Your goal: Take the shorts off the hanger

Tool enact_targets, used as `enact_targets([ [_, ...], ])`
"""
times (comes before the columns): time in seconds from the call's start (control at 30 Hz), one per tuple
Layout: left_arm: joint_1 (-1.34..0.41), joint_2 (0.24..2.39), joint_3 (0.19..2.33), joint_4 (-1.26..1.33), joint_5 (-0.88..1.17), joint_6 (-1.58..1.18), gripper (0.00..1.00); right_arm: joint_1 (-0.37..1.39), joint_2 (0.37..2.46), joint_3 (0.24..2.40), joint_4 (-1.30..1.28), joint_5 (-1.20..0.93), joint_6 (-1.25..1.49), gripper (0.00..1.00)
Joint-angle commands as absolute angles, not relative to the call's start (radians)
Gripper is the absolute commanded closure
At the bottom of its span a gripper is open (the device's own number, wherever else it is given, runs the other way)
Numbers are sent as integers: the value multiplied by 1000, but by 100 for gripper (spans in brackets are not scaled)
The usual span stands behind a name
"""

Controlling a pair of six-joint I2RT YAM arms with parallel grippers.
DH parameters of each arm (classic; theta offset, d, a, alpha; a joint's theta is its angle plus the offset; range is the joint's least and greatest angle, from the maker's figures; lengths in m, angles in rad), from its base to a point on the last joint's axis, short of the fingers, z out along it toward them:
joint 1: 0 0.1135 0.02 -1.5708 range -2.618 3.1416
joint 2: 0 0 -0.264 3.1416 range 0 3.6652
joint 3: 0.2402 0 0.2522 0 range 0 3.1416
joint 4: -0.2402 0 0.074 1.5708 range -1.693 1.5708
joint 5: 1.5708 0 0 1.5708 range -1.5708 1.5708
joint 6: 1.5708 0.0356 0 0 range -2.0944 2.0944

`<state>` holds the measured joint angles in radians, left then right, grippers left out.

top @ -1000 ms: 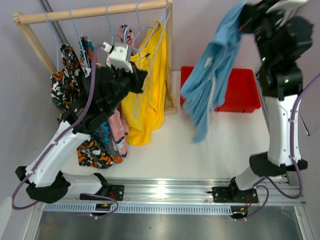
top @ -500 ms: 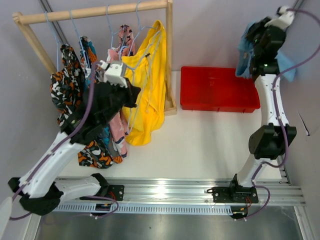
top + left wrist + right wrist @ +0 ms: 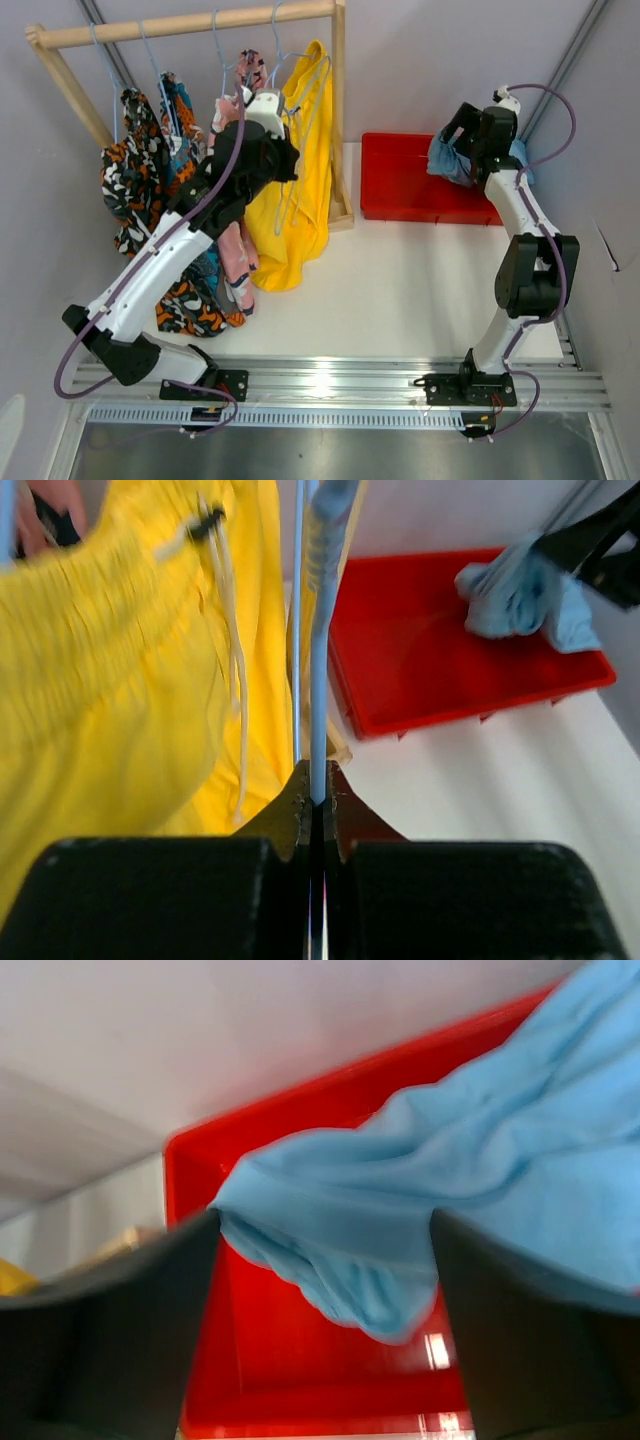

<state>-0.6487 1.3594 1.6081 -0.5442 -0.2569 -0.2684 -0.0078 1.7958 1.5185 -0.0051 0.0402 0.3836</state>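
Observation:
The light blue shorts [image 3: 447, 160] hang bunched over the red bin [image 3: 400, 185], lying loosely between the wide-apart jaws of my right gripper [image 3: 468, 135]. In the right wrist view the blue cloth [image 3: 450, 1200] fills the gap of the open right gripper [image 3: 322, 1260]. My left gripper [image 3: 317, 780] is shut on the thin light blue hanger [image 3: 318, 680] beside the yellow shorts [image 3: 100, 680]. The yellow shorts [image 3: 300, 190] hang on the rack, with the left gripper [image 3: 262, 108] near their top.
A wooden rack [image 3: 190, 22] at the back left carries more shorts: orange-black-white print [image 3: 130, 170], teal-orange print [image 3: 178, 110], pink print [image 3: 240, 250]. The red bin [image 3: 420, 680] stands right of the rack's post [image 3: 340, 120]. A wall rises behind.
The right arm swung the light blue shorts from high in front down over the red bin and its jaws opened. The left gripper moved down, away from the rail.

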Motion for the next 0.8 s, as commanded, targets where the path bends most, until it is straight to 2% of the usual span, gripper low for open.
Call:
enact_targets([
  [0.0, -620, 1426, 1756, -528, -252, -244, 100, -3, 1860, 1729, -249, 92, 425, 1],
  [0.03, -608, 1452, 1817, -541, -247, -235, 100, -3, 1924, 1767, -414, 135, 443, 1],
  [0.1, -600, 1547, 1923, -595, -239, -224, 100, -3, 1939, 1728, -472, 150, 494, 0],
  [0.23, -585, 1727, 2223, -682, -244, -186, 100, 26, 1797, 1411, -297, 94, 552, 1],
  [0.37, -572, 1883, 2460, -723, -229, -179, 100, 64, 1645, 1234, -245, 86, 574, 0],
  [0.77, -535, 2055, 2572, -468, -175, -235, 100, 317, 1322, 976, -207, 169, 588, 1],
])
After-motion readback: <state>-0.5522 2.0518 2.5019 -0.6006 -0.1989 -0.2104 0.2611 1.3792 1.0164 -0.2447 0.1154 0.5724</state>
